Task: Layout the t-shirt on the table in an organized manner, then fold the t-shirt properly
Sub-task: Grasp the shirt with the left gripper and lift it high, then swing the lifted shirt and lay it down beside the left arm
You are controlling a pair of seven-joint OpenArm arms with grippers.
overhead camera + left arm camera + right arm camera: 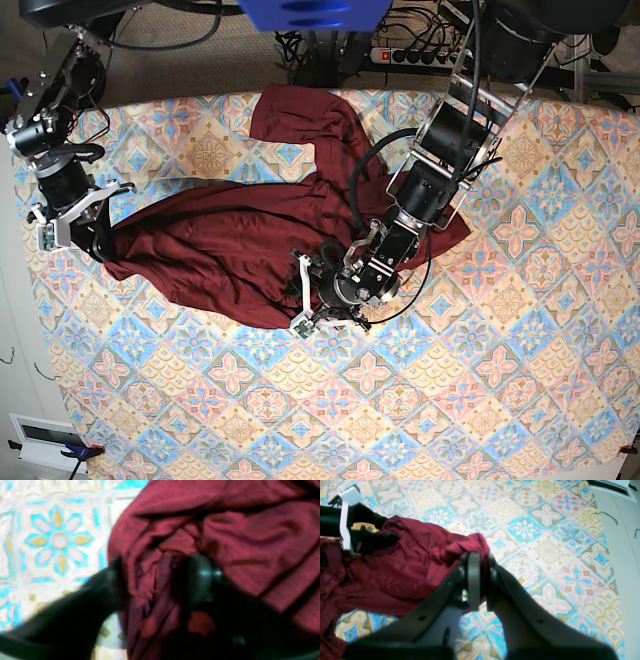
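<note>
Across the patterned bench point(500, 400) the maroon t-shirt point(230, 250) lies bunched and creased, one sleeve trailing toward the far edge, so I judge the layout barely begun and no fold made. My right hand point(480, 580) is clamped on the shirt's outer edge. My left hand point(150, 580) straddles a ridge of cloth at the shirt's near hem; I cannot tell if it grips.
</note>
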